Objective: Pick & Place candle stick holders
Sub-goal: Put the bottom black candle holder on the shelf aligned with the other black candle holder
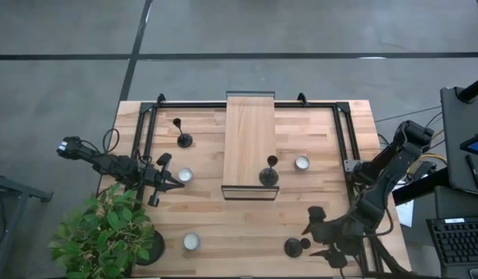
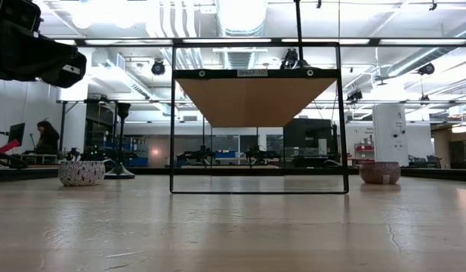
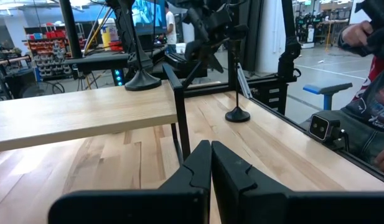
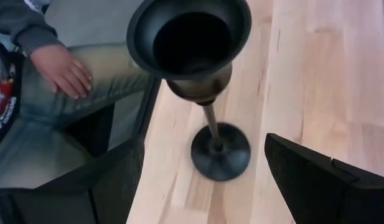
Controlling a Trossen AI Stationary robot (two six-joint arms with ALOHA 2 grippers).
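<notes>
Big open workshop behind, and a pale butcher-block desk [image 1: 223, 225] with a raised wooden shelf [image 1: 250, 139] in a black frame across the middle. Three candle stick holders: one on the shelf's near end [image 1: 269, 174], one back-left on the desk [image 1: 183, 136], one front-right [image 1: 294, 246].

The right hand [image 1: 320, 232] hovers right over that front-right holder [image 4: 207, 81], fingers spread wide either side, gripping nothing. The left hand [image 1: 173, 182] waits mid-left, fingers pressed together, empty.

These look like rigid, light metal, top-heavy and tippy. I'd pinch the thin stem just under the cup; the matte finish should help grip.
</notes>
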